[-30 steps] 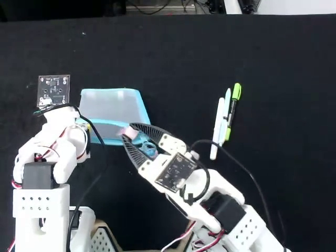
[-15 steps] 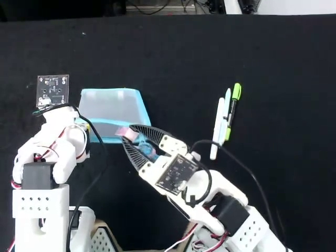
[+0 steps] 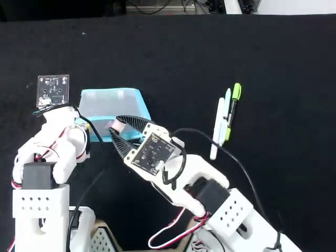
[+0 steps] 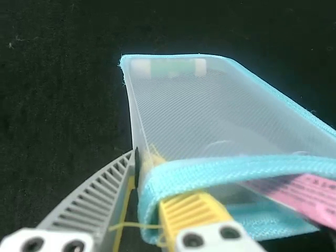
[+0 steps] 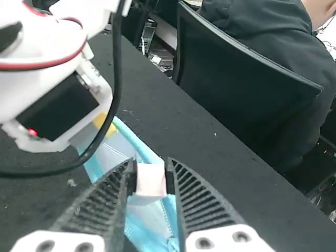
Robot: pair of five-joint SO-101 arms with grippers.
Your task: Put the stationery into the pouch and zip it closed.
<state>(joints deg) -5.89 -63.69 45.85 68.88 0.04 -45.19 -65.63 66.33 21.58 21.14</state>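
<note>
Left gripper: my left gripper is closed on one corner of the pouch. The teal zip edge is pinched between my grey finger and my yellow finger.
Left gripper, from above: it sits at the near left corner of the pouch, below the small circuit board on my left arm.
Right gripper: my right gripper is open only a little. Its two ribbed black fingers are clamped on either side of a small pink eraser.
Right gripper, from above: it is at the near edge of the pouch, just beside my left gripper, with the pink eraser between the fingertips.
Pouch: a pale translucent mesh body with a teal zip border. It lies on the black surface at the left of the scene, its open side facing my arms.
Pouch mouth: open. My left wrist view shows the pink eraser at the mouth, under the raised teal edge. How far in it reaches I cannot tell.
Pouch, from my right wrist: its teal edge runs directly under the held eraser.
Loose stationery: a white pen, a pale blue pen and a green-capped marker lie side by side on the surface, touching or nearly so.
Where the pens lie: on the right side of the surface, well apart from the pouch and outside it.
Zip: not closed.
</note>
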